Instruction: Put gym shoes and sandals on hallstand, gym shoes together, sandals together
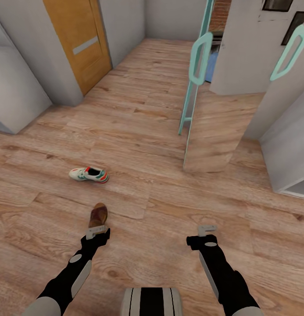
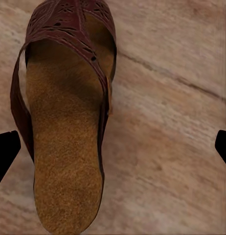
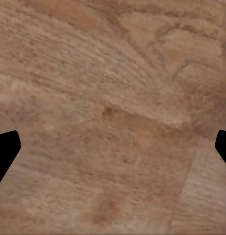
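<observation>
Hovering: left claw [image 1: 98, 230] released | perforated leather sandal [image 2: 64, 122] | right claw [image 1: 207, 230] released

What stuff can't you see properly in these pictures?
- Sandal: in the head view the left gripper covers its near end; in the left wrist view the frame edge cuts its strap end.
- Gym shoe: too small in the head view to make out laces.
- Room behind the teal-framed door: mostly hidden by the door in the head view.
</observation>
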Tool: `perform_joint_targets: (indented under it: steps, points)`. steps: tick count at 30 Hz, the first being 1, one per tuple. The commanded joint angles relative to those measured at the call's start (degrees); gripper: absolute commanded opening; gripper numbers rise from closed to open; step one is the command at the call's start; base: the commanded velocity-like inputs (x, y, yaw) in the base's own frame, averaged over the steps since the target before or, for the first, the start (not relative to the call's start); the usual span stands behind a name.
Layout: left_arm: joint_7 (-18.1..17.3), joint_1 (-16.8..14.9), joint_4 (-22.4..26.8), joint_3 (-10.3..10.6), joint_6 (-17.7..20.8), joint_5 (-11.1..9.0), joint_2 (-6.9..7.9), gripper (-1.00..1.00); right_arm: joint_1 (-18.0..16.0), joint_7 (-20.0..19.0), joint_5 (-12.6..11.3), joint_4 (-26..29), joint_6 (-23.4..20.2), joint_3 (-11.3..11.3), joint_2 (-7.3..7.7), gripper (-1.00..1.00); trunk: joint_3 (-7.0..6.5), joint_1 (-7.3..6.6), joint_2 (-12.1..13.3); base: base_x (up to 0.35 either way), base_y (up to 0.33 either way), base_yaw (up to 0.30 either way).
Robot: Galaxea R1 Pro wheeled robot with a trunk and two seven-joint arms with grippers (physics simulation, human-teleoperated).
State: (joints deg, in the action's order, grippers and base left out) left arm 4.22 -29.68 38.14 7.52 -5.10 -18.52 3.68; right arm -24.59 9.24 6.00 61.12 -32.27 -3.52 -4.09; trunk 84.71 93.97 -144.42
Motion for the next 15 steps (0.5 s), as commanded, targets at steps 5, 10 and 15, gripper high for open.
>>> perform_joint_targets:
  steps: [5, 10, 15]
  points:
    - [0.4, 0.0, 0.0, 0.5, -0.3, -0.6, 0.1, 1.0, 0.0, 0.0, 0.6, 0.1, -0.4, -0.1, -0.02, 1.0, 0.03, 0.0, 0.0, 0.025, -0.045, 0.0]
    - [0.4, 0.0, 0.0, 0.5, -0.3, -0.6, 0.1, 1.0, 0.0, 0.0, 0.6, 0.1, -0.4, -0.1, 0.01, 1.0, 0.04, 0.0, 0.0, 0.005, -0.008, 0.0]
    - [0.4, 0.0, 0.0, 0.4, -0.3, -0.6, 0.1, 1.0, 0.0, 0.0, 0.6, 0.0, -0.6, -0.1, -0.03, 1.0, 0.53, 0.02, 0.0, 0.001, -0.001, 0.056]
